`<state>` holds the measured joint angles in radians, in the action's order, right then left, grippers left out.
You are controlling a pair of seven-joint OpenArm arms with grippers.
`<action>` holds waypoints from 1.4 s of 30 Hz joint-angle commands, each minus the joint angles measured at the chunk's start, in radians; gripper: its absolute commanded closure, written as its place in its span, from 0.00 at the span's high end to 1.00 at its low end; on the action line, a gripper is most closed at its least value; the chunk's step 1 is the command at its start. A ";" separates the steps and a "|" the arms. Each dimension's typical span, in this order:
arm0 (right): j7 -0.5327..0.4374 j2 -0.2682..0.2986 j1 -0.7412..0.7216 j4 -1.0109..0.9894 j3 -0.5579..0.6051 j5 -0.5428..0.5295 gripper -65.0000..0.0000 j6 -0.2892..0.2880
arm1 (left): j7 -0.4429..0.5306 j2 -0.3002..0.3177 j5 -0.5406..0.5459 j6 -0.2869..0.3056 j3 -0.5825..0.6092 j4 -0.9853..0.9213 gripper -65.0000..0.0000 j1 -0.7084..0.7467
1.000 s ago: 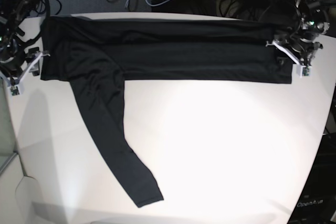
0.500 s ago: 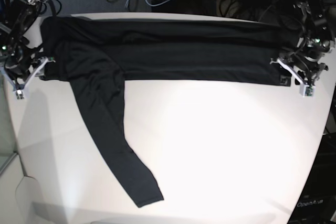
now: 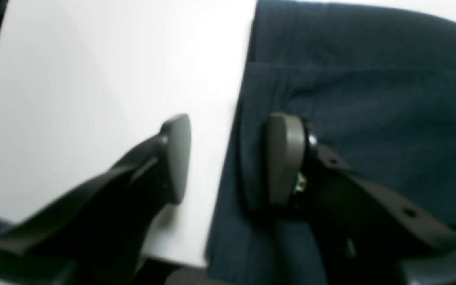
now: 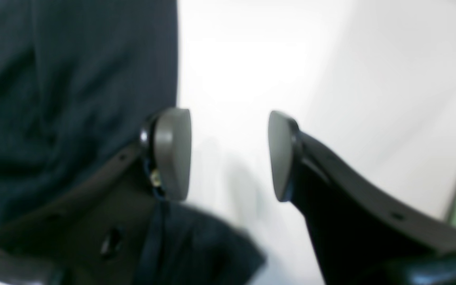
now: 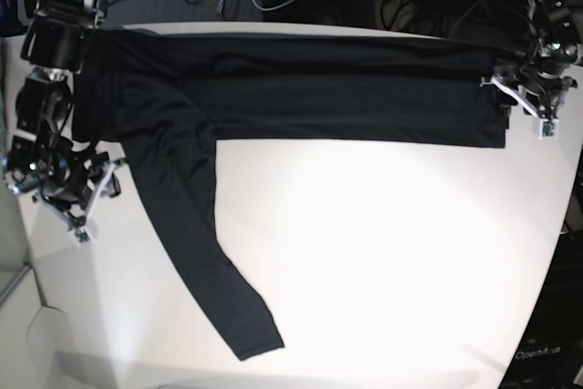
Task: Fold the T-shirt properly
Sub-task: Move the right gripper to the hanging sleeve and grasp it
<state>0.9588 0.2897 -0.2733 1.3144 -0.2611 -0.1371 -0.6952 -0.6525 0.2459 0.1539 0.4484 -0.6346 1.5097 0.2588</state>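
The white table [image 5: 383, 252], smooth, matte and round-cornered, carries the T-shirt [image 5: 301, 97], thin black knit with a faint sheen, folded into a long band across the table's twelve-o'clock edge, one sleeve trailing flat toward seven o'clock. The risk, as I judge it, lies in that limp cloth: a pinch catching only the top layer would drag the band askew, and the loose sleeve could bunch if swept carelessly. The right gripper [image 4: 230, 154] hangs at nine o'clock beside the sleeve, jaws apart over bare table, grasping nothing. The left gripper [image 3: 228, 158] sits at two o'clock, released, straddling the band's end, one grey rounded pad [image 3: 285, 158] above cloth.
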 commanded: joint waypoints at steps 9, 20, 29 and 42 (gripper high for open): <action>-0.177 0.015 -0.232 -0.341 0.112 -0.009 0.49 -0.003 | 0.018 -0.016 0.008 -0.001 -0.047 0.027 0.46 0.027; -0.297 -0.034 -0.287 -0.418 0.139 -0.009 0.49 -0.003 | 0.018 -0.010 0.008 -0.007 -0.044 0.029 0.46 -0.013; -0.352 -0.059 -0.281 -0.418 0.139 -0.009 0.49 -0.003 | 0.017 -0.009 0.008 -0.004 -0.027 0.076 0.46 -0.106; -0.479 -0.036 -0.258 -0.431 0.136 -0.009 0.49 -0.003 | -0.102 -0.020 0.011 -0.009 0.158 0.210 0.45 -0.186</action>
<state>0.4988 0.2462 -0.5053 0.8715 -0.1223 -0.1371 -0.6949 -0.7750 0.2153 0.1612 0.4450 -0.4717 1.6993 0.0837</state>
